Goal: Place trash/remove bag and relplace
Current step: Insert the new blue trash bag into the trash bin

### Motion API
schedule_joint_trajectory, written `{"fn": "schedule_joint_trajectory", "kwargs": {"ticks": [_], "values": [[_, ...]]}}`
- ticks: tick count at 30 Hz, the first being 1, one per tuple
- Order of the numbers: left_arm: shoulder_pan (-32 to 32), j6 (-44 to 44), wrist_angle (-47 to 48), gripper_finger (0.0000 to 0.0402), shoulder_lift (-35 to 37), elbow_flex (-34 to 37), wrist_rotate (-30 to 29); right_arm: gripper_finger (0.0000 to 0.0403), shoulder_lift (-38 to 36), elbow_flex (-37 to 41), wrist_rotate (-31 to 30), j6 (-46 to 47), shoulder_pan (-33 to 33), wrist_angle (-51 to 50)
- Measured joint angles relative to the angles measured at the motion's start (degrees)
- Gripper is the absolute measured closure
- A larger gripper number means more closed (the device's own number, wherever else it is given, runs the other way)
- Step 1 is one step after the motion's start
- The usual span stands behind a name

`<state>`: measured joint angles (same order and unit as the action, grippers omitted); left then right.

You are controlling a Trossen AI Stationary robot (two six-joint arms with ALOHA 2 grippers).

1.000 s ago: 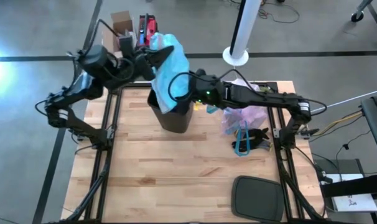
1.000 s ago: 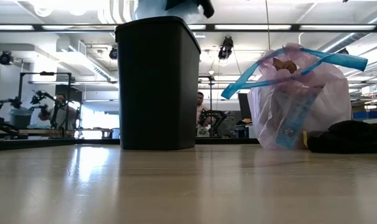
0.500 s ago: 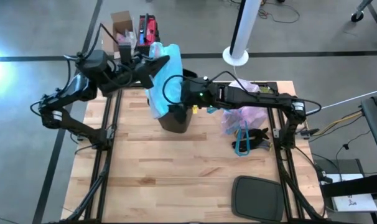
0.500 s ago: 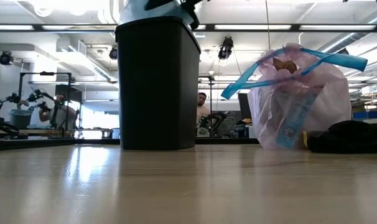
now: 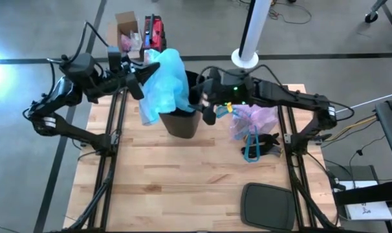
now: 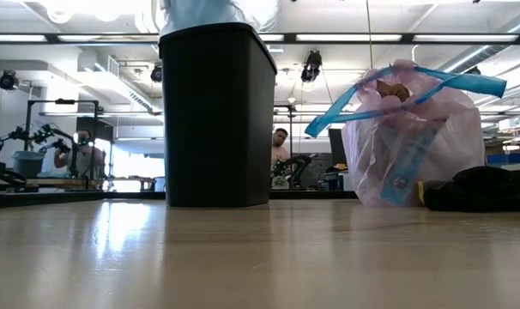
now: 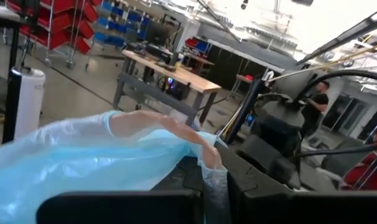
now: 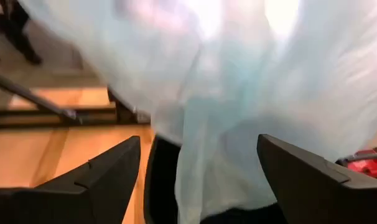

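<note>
Two grippers are fitting the thin translucent light-blue plastic bag [image 5: 162, 84] over the black bin [image 5: 182, 121]; left gripper [image 5: 139, 84] is pinching it; right gripper [image 8: 195, 168], spread just beside it, probably needs to regrasp.

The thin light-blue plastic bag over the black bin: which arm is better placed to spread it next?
Probably the right. The left gripper already holds the light-blue bag, while the right gripper is open beside the black bin, facing the bag.
</note>
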<state>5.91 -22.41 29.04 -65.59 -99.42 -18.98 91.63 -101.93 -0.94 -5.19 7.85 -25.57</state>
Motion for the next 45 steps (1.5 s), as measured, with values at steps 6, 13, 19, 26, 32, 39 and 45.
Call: {"fn": "schedule_joint_trajectory", "kwargs": {"ticks": [6, 13, 19, 26, 32, 39, 45], "values": [[0.0, 4.61, -0.11, 0.0397, 2.19, 0.55, -5.31, 0.016, 2.95, 0.11, 5.46, 0.74, -0.33, 5.35], [0.0, 5.65, 4.88, 0.0397, 3.98, 0.57, -6.61, 0.0283, 10.37, 0.18, 3.2, 0.68, 0.2, 7.4], [-0.09, 5.17, 7.99, 0.0397, 4.38, 0.59, -6.06, 0.0391, 15.35, 0.2, -2.05, 5.78, 1.83, 7.89], [-0.07, 6.96, 7.29, 0.0397, 1.52, 2.23, -6.04, 0.0357, 11.55, 0.17, 4.72, 4.69, -0.52, 7.27], [-0.07, 9.34, 1.44, 0.0397, -2.26, 6.14, -6.03, 0.0285, 3.92, 0.11, 5.32, 2.62, -1.84, -1.26], [0.0, 13.71, -7.42, 0.0397, -7.59, 9.86, -6.03, 0.0207, -4.45, 0.15, 1.42, 2.7, -2.47, -6.09], [-0.63, 16.9, -11.39, 0.0391, -12.7, 12.0, -6.44, 0.017, -8.54, 0.11, -3.04, 2.39, -2.59, -5.46]]}}
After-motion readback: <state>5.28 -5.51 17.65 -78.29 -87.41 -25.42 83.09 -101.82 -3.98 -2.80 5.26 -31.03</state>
